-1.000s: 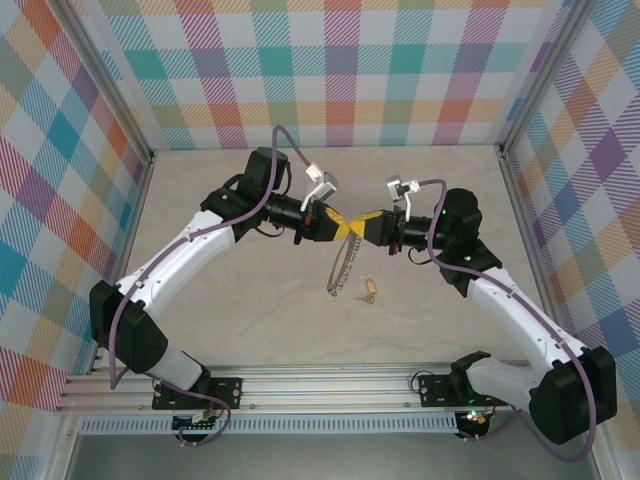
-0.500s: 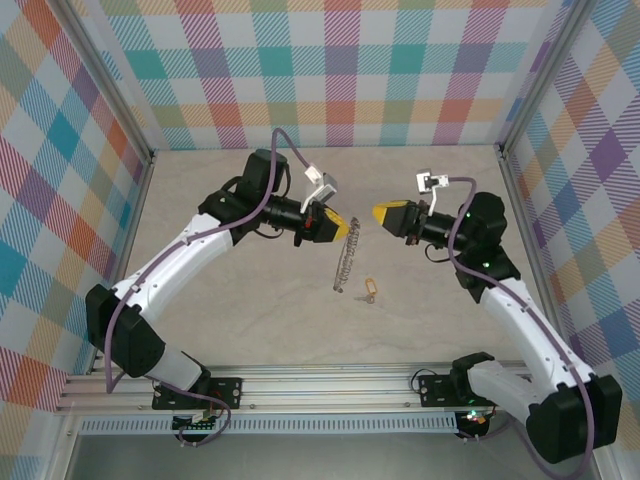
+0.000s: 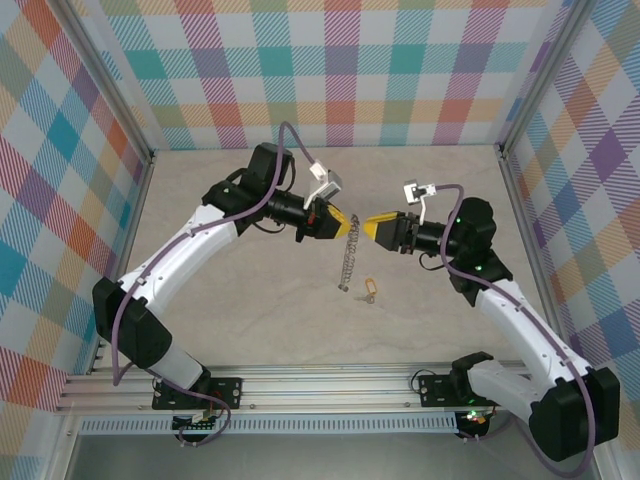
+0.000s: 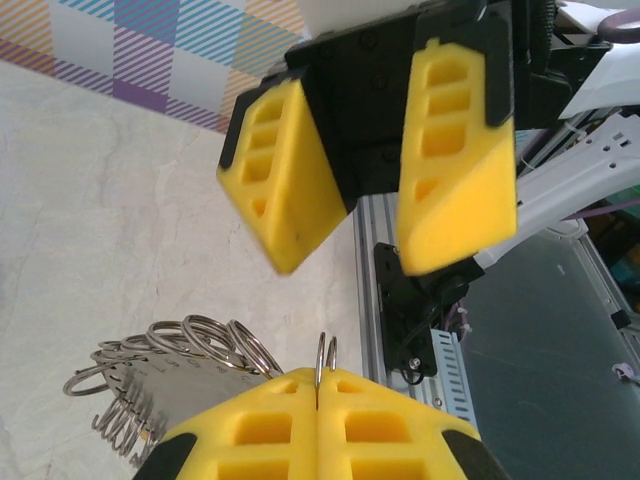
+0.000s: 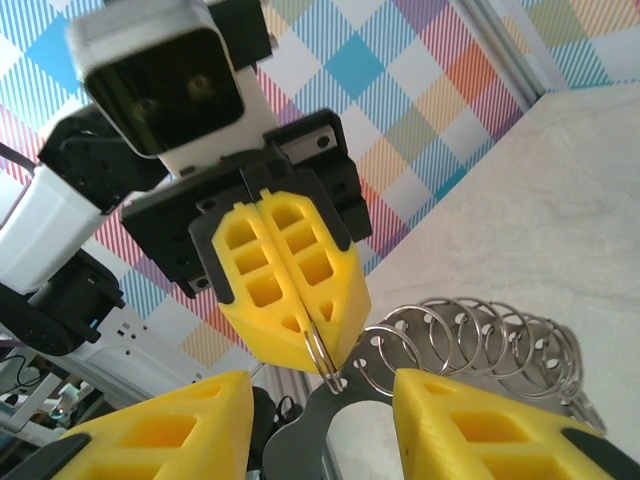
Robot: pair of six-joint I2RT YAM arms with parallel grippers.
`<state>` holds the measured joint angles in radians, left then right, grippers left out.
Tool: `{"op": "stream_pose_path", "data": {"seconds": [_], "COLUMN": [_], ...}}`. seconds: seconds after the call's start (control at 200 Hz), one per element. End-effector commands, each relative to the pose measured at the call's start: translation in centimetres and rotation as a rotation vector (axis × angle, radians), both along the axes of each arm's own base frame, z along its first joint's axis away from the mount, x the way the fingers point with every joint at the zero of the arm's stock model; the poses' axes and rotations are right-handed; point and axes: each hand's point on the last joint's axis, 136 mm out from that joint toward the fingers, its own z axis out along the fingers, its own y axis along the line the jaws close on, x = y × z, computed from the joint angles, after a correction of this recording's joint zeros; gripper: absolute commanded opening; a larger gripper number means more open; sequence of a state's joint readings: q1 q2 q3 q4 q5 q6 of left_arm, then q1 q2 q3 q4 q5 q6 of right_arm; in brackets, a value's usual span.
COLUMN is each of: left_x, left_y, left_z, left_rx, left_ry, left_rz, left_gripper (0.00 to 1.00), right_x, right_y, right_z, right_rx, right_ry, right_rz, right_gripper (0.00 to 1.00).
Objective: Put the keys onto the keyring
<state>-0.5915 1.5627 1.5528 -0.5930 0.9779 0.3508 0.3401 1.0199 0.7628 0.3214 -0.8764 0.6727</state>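
Observation:
The keyring (image 3: 347,262) is a silvery metal plate carrying several split rings, and it hangs above the table from my left gripper (image 3: 349,224). That gripper (image 4: 320,376) is shut on one split ring (image 4: 326,352) at the keyring's top end. My right gripper (image 3: 372,228) faces it tip to tip, jaws open. In the right wrist view its fingers (image 5: 160,430) stand on either side of the keyring plate (image 5: 300,455) without touching it. The left gripper (image 5: 318,335) pinches the ring just above them. A small silvery key (image 3: 368,290) with a yellow tag lies on the table below and right of the keyring.
Plaid walls close off the tabletop (image 3: 250,300) at the back and both sides. An aluminium rail (image 3: 330,385) runs along the near edge by the arm bases. The right gripper's fingers (image 4: 455,150) hang just in front of the left wrist camera.
The right gripper left the left gripper's tip, swung out to the right, then came back close with its jaws opened. The left gripper kept hold of the keyring and shifted slightly right.

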Motion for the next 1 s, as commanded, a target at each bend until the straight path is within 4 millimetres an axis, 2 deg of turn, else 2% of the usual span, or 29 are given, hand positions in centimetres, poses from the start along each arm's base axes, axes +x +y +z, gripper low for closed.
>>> {"op": "stream_pose_path", "data": {"seconds": [0.0, 0.39, 0.59, 0.74, 0.875, 0.915, 0.955, 0.995], "left_x": [-0.8, -0.9, -0.8, -0.8, -1.0, -1.0, -1.1, -1.0], "left_y": [-0.3, -0.3, -0.4, -0.4, -0.4, -0.3, -0.4, -0.3], "left_z": [1.3, 1.6, 1.6, 1.6, 1.8, 1.9, 1.9, 1.9], "left_rx": [-0.022, -0.022, -0.022, -0.024, -0.03, -0.03, -0.029, -0.024], "left_ry": [-0.022, -0.02, -0.016, -0.015, -0.015, -0.015, -0.011, -0.01], "left_rz": [-0.048, -0.05, -0.053, -0.056, -0.064, -0.064, -0.063, -0.054], "left_gripper": [0.0, 0.0, 0.0, 0.0, 0.0, 0.0, 0.0, 0.0], "right_x": [-0.2, 0.1, -0.1, 0.0, 0.5, 0.6, 0.7, 0.9], "right_y": [0.7, 1.8, 2.2, 2.4, 2.5, 2.6, 2.6, 2.5], "right_z": [0.9, 1.1, 1.1, 1.3, 1.3, 1.3, 1.4, 1.4], "right_rx": [0.015, 0.018, 0.013, 0.012, 0.012, 0.014, 0.014, 0.013], "right_ry": [-0.063, -0.066, -0.069, -0.069, -0.072, -0.074, -0.075, -0.082], "right_rz": [0.038, 0.066, 0.076, 0.076, 0.071, 0.07, 0.066, 0.058], "right_gripper": [0.41, 0.3, 0.29, 0.18, 0.15, 0.1, 0.0, 0.0]}}
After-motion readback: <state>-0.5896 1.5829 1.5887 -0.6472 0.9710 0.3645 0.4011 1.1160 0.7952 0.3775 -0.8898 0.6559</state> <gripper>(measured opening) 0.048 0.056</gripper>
